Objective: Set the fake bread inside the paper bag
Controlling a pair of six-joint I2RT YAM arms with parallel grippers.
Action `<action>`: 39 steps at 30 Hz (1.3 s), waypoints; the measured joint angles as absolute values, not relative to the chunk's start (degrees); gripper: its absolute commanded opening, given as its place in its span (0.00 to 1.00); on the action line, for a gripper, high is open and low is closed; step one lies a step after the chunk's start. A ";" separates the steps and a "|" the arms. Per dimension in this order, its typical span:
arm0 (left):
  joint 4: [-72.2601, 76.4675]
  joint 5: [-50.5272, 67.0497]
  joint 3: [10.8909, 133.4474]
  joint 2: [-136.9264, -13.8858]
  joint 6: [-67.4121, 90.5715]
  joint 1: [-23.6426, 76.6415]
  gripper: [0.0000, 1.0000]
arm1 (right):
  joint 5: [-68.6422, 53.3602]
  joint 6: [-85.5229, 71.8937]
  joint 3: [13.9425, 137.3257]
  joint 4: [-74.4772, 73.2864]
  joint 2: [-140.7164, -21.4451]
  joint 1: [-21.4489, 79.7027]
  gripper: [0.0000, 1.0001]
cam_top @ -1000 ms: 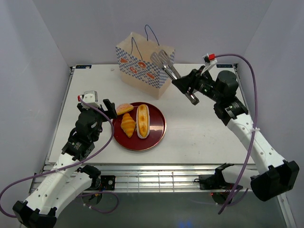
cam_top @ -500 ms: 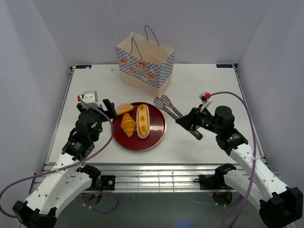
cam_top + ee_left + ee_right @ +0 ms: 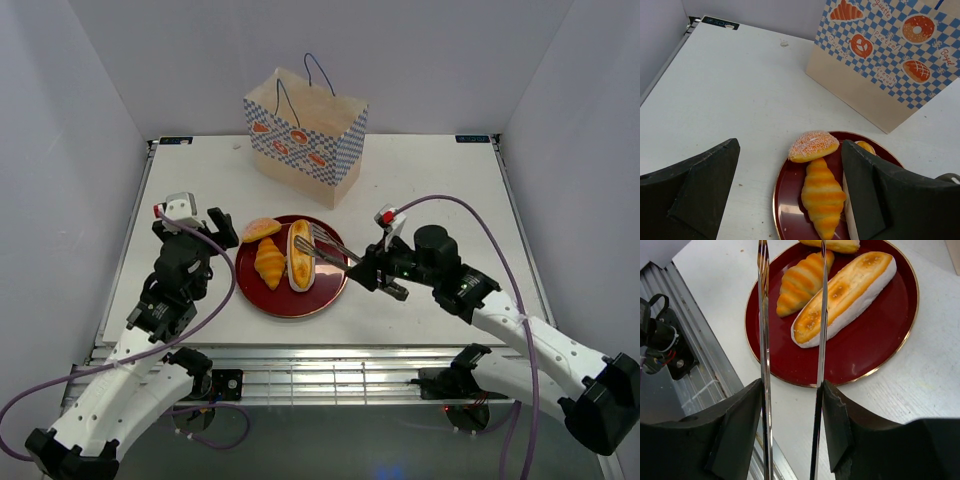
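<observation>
Blue-wht checked bag (image 3: 300, 140), dk red plate (image 3: 300, 302)

The top external camera sits high at the 6 o'clock edge and looks down toward 12 o'clock over the whole white table (image 3: 430, 190). The left wrist camera sits low and near, facing 1 o'clock at the dark red round plate (image 3: 787, 210) and the checkered beige paper bag (image 3: 880, 60). The right wrist camera looks closely along the silver metal tongs (image 3: 764, 340) toward 10 o'clock. All three share the plate.

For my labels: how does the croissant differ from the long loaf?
The croissant is ridged and tapered; the long loaf is smooth and round-ended. The croissant is shorter; the loaf is longer, with a cream-white edge. Both lie side by side on the red plate.
</observation>
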State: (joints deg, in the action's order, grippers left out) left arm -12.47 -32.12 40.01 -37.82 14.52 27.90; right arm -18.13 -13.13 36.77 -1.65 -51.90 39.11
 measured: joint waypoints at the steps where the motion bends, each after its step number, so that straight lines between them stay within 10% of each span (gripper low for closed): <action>1: -12.47 -32.51 40.01 -37.58 14.57 27.90 0.93 | -16.49 -11.97 38.04 -2.07 -53.04 41.23 0.55; 20: -12.38 -41.65 40.01 -31.83 15.35 27.90 0.93 | 18.96 12.60 56.16 -2.98 -75.83 68.07 0.59; 39: -12.05 -43.00 39.97 -29.71 15.35 27.92 0.93 | 21.12 31.27 77.19 -10.68 -97.41 68.01 0.64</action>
State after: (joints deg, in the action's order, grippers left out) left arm -12.05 -43.00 39.97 -29.71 15.35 27.92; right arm 21.12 31.27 77.19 -10.68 -97.41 68.01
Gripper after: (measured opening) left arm 0.932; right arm 0.637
